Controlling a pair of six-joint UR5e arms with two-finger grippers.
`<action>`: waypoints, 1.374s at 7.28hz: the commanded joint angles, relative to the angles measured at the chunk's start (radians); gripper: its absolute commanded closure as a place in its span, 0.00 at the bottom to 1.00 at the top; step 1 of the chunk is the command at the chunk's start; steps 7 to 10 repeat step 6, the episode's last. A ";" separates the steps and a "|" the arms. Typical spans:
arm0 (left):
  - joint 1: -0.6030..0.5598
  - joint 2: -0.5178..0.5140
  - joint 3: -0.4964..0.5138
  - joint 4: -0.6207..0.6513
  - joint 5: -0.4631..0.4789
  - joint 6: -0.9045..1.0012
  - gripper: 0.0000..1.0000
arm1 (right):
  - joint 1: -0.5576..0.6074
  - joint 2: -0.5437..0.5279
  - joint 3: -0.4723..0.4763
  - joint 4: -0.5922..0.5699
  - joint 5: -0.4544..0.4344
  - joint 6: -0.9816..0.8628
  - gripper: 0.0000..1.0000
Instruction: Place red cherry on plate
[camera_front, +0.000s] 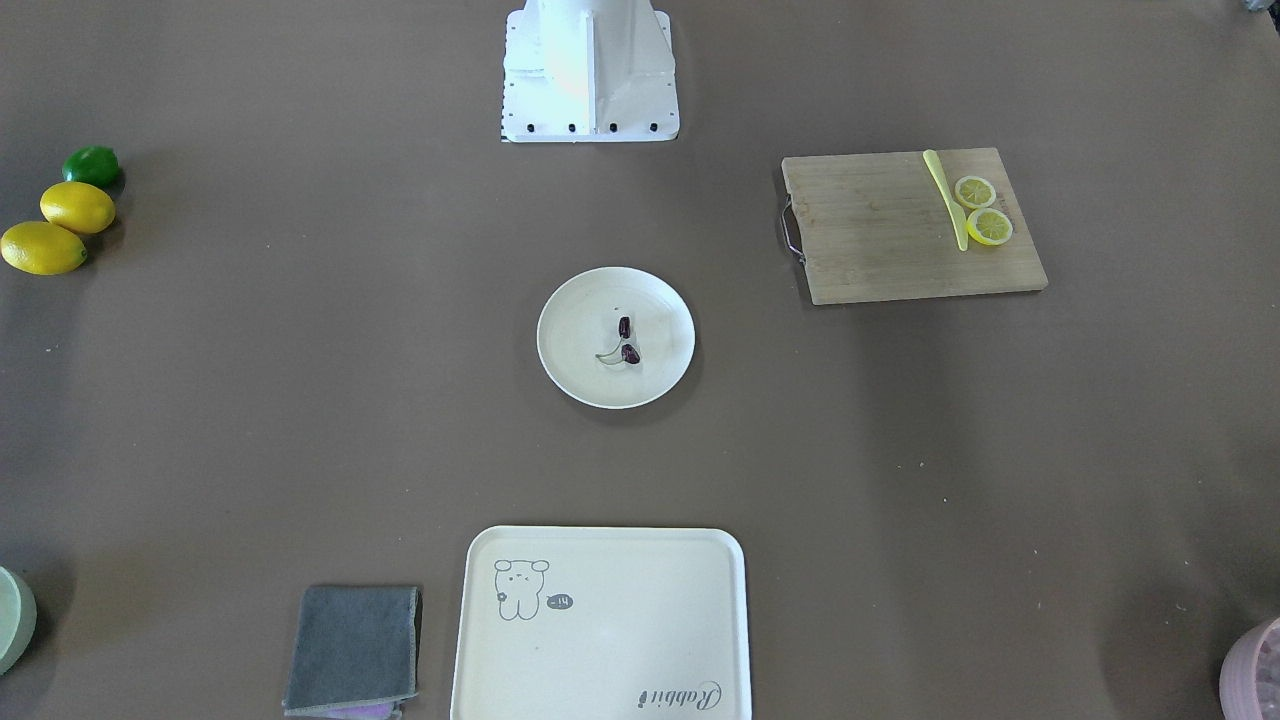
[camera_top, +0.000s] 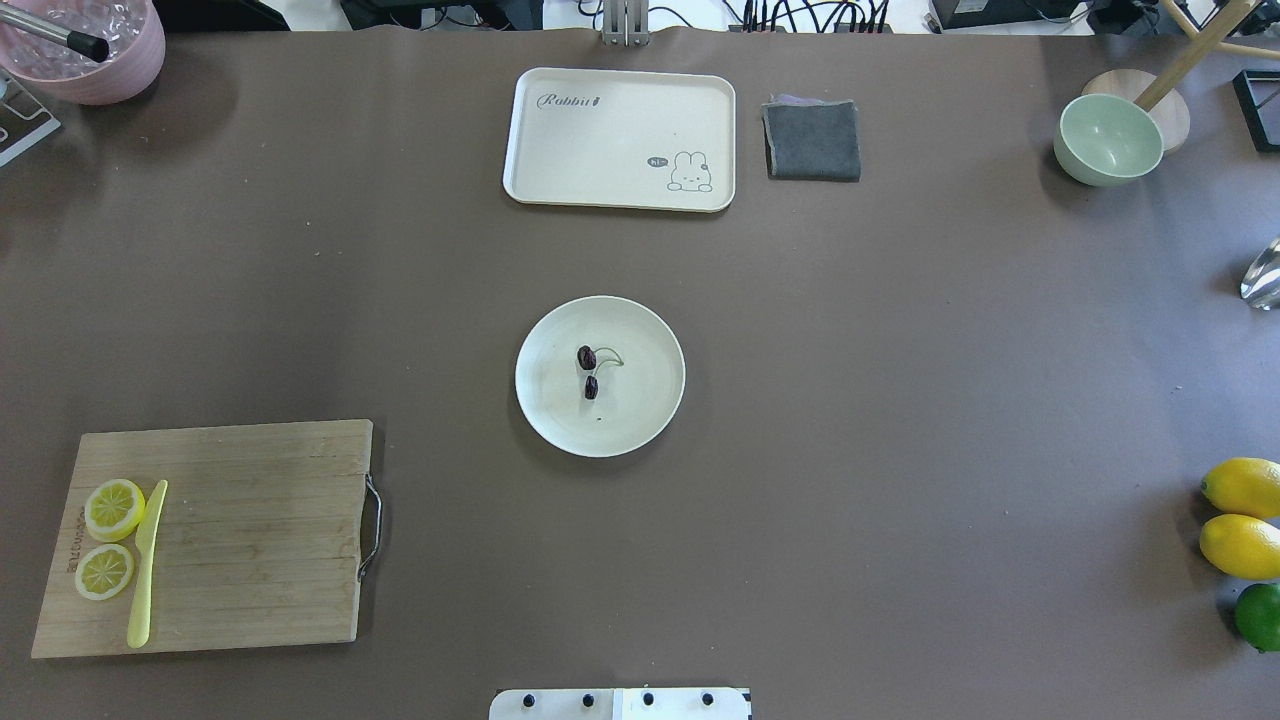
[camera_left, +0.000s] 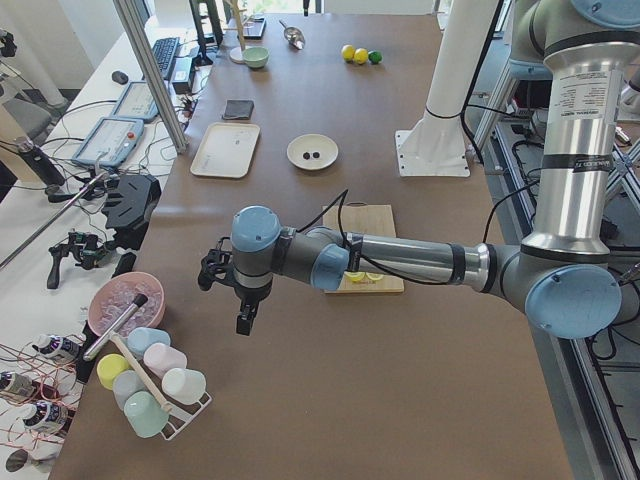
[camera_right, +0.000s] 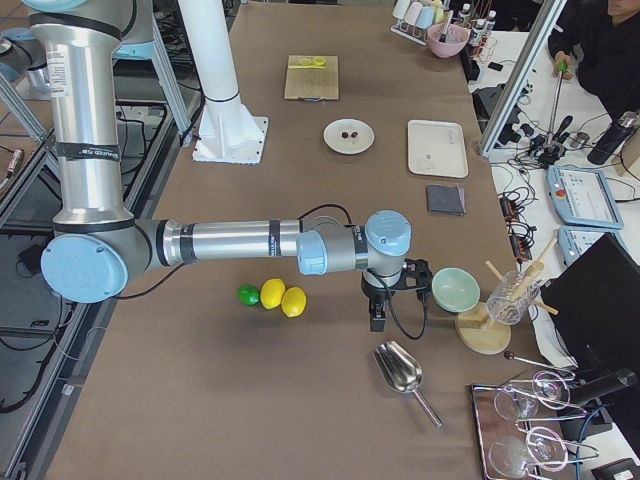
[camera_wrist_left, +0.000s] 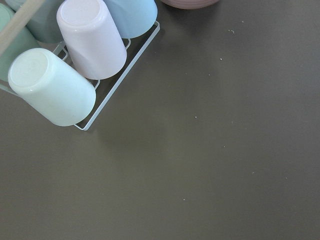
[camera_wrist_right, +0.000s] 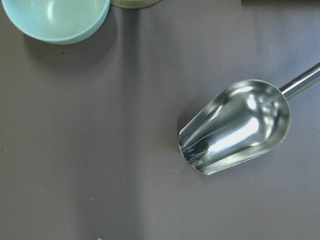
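Observation:
The red cherry (camera_top: 588, 370), two small dark fruits joined by a pale stem, lies on the round cream plate (camera_top: 645, 410) at the table's middle. The front-facing view shows the same: the cherry (camera_front: 628, 342) lies near the centre of the plate (camera_front: 570, 340). Both arms are far from it. My left gripper (camera_left: 244, 318) hangs over the table's left end beside a cup rack. My right gripper (camera_right: 377, 318) hangs over the right end near a metal scoop. Each shows only in a side view, so I cannot tell whether it is open or shut.
A wooden cutting board (camera_top: 250, 540) holds two lemon slices and a yellow knife. A rabbit tray (camera_top: 620, 140) and a grey cloth (camera_top: 812, 140) lie beyond the plate. Lemons and a lime (camera_top: 1245, 545), a green bowl (camera_top: 1108, 140), the scoop (camera_wrist_right: 235, 127) and cups (camera_wrist_left: 90, 40) sit at the ends.

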 joint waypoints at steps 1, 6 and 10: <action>0.000 0.001 0.000 0.000 0.000 0.000 0.02 | 0.006 0.000 0.002 -0.001 0.003 0.000 0.00; -0.002 -0.008 -0.002 0.000 -0.002 0.000 0.02 | 0.011 0.004 0.002 -0.001 0.011 0.000 0.00; -0.002 -0.008 -0.002 0.000 -0.002 0.000 0.02 | 0.011 0.004 0.002 -0.001 0.011 0.000 0.00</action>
